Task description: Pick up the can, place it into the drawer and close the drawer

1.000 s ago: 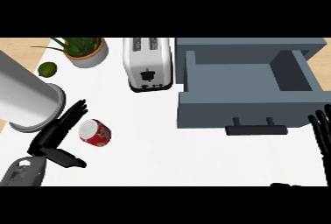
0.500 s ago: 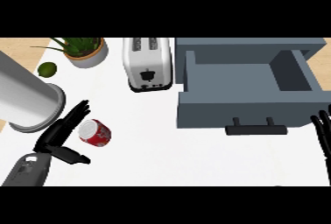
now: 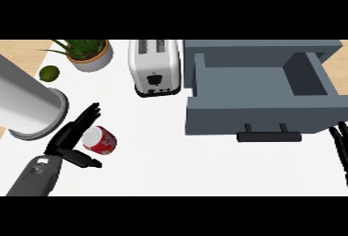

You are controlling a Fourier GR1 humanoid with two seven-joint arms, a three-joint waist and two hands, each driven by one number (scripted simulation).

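Left hand (image 3: 66, 141): spread wide beside the can (image 3: 101, 140), holding nothing.
Can: on the counter (image 3: 170, 154), well left of the open drawer (image 3: 258, 115).
Risk: I close off-centre and it rolls away.

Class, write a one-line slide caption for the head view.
Left hand open beside the red can; grey drawer open at right.

No readable text; can (image 3: 101, 139) pattern illegible.
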